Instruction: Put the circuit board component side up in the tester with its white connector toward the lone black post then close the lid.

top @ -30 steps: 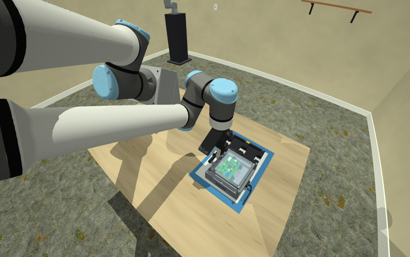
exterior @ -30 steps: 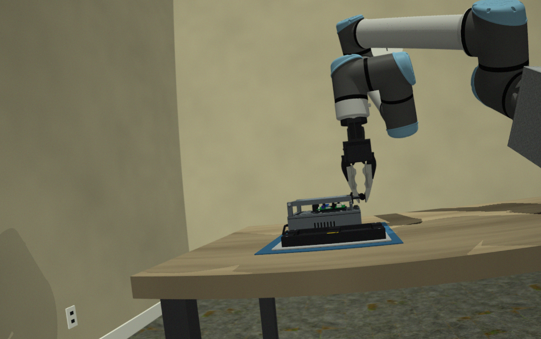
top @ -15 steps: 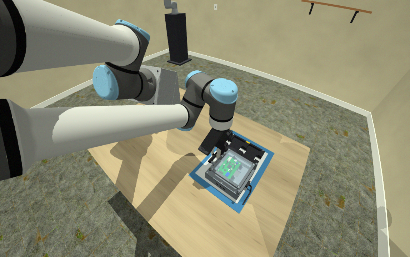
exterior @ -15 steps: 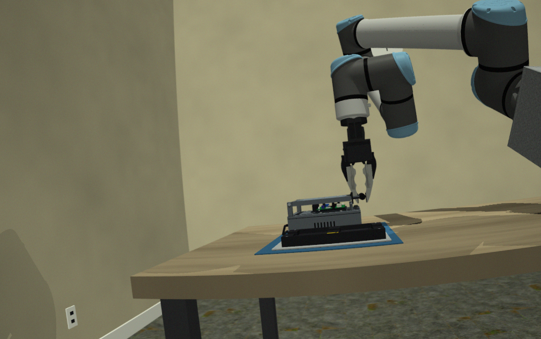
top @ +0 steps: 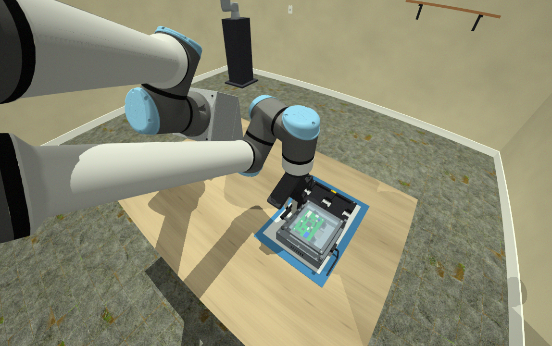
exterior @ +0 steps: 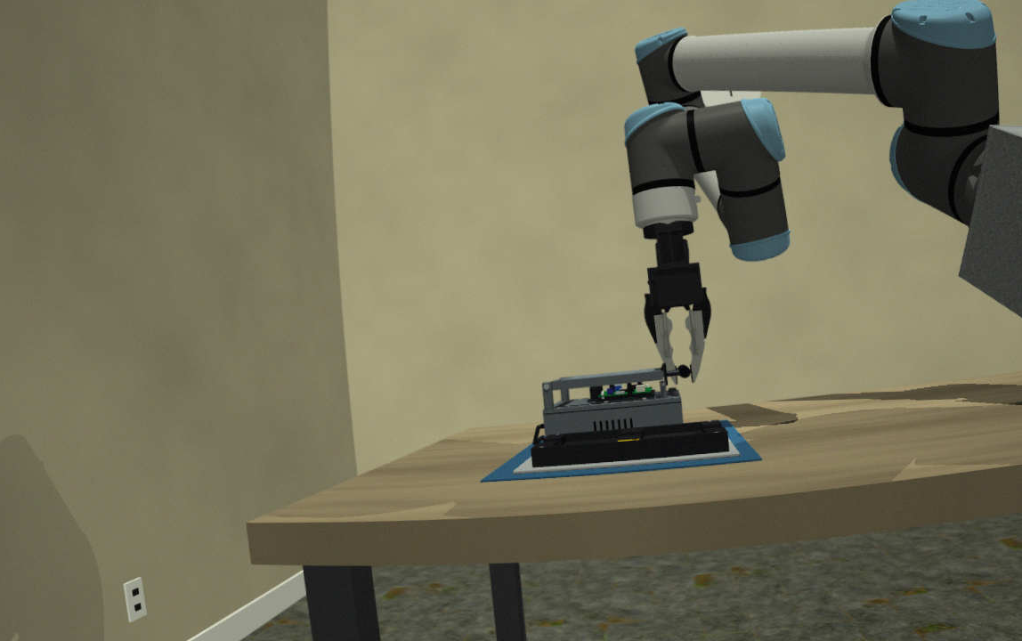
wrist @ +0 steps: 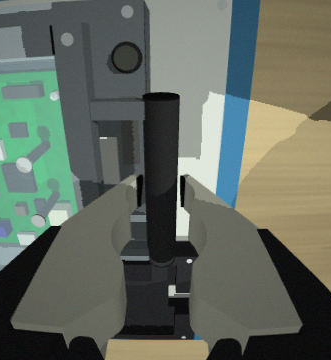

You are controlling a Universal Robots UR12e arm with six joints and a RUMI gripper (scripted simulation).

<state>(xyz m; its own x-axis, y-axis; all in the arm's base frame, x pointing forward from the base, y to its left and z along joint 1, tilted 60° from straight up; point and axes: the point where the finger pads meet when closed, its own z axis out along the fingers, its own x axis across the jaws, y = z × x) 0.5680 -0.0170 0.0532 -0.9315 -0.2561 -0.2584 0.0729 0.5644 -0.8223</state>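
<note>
The tester (top: 297, 249) (exterior: 614, 416) (wrist: 117, 80) holds the green circuit board (top: 308, 224) (exterior: 626, 393) (wrist: 30, 115), lying inside with its parts facing up. I see blue, white and dark blocks on it through the clear window of the lid (top: 284, 228) (exterior: 606, 377) (wrist: 70, 125). The lid stretches over the board, leaning slightly, higher at its handle end in the outside view. I cannot tell whether it is latched, nor can I make out the pins in the board's holes. Beside the tester, on the blue mat (top: 357, 223) (exterior: 503, 475) (wrist: 241, 60), is a low black case (top: 333, 202) (exterior: 626, 448) (wrist: 150, 300) with a yellow mark. The wooden table (top: 390, 215) (exterior: 419, 510) (wrist: 295, 175) bears the lot.

My gripper (top: 292, 211) (exterior: 682, 378) (wrist: 161, 177) points down at the tester's handle side. My fingers stand narrow, one on each side of the black handle (top: 286, 211) (exterior: 678, 373) (wrist: 161, 150), with a thin gap either side, so I do not grip it. My arm (top: 299, 146) (exterior: 662, 159) comes down from above, its wrist nearly upright over that side of the tester.
</note>
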